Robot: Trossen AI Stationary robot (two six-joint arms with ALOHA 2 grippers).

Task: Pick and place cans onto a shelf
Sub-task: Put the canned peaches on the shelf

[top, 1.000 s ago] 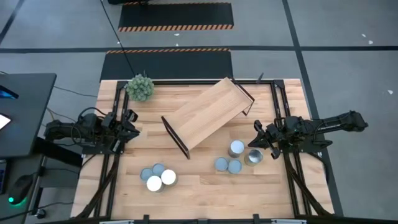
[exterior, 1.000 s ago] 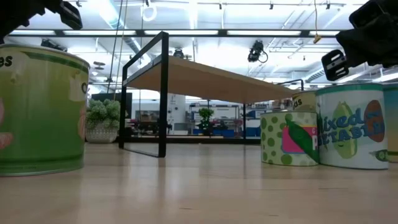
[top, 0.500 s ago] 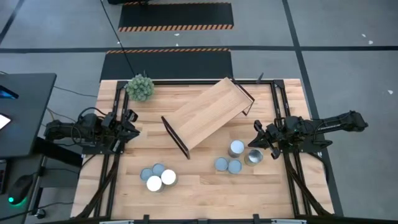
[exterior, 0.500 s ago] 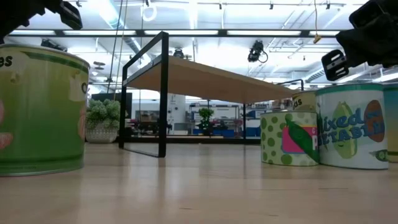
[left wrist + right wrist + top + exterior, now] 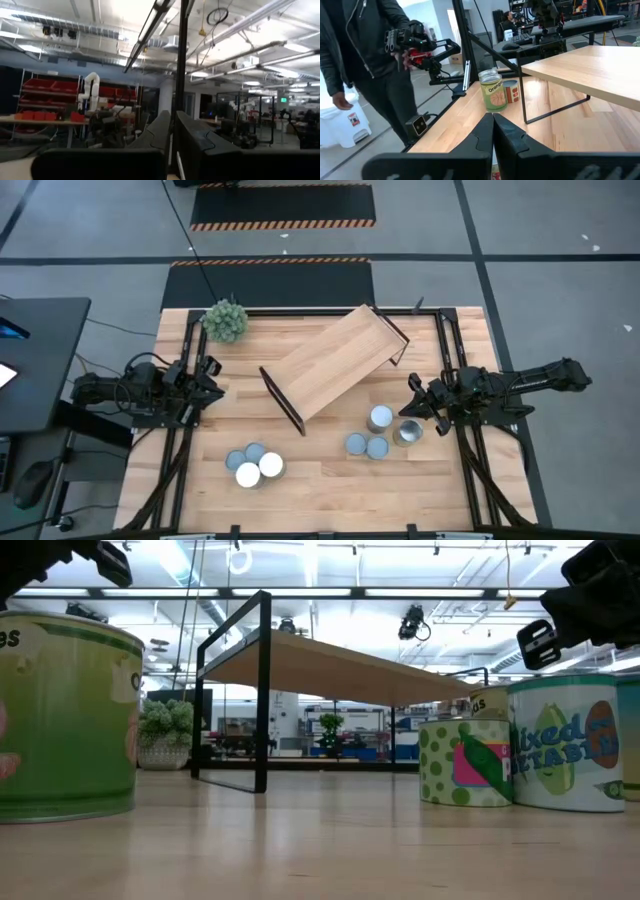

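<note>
The shelf (image 5: 335, 365), a light wood board on black end frames, stands slantwise on the table's middle, resting on those frames (image 5: 262, 690). Several cans (image 5: 253, 464) stand upright in a cluster near the front left, and several more (image 5: 375, 435) near the front right, all on their bases. My left gripper (image 5: 213, 385) hovers shut at the left side, clear of the table. My right gripper (image 5: 413, 402) is shut at the right side, just beside the right cluster's can (image 5: 407, 432) and above it. The right wrist view shows three cans (image 5: 493, 90) past the shelf's leg (image 5: 525, 85).
A spiky green plant ball (image 5: 225, 320) sits at the far left corner. In the right wrist view a person in a dark jacket (image 5: 375, 60) stands beyond the table's left side, holding a black device (image 5: 415, 42). Bare wood lies between the two can clusters.
</note>
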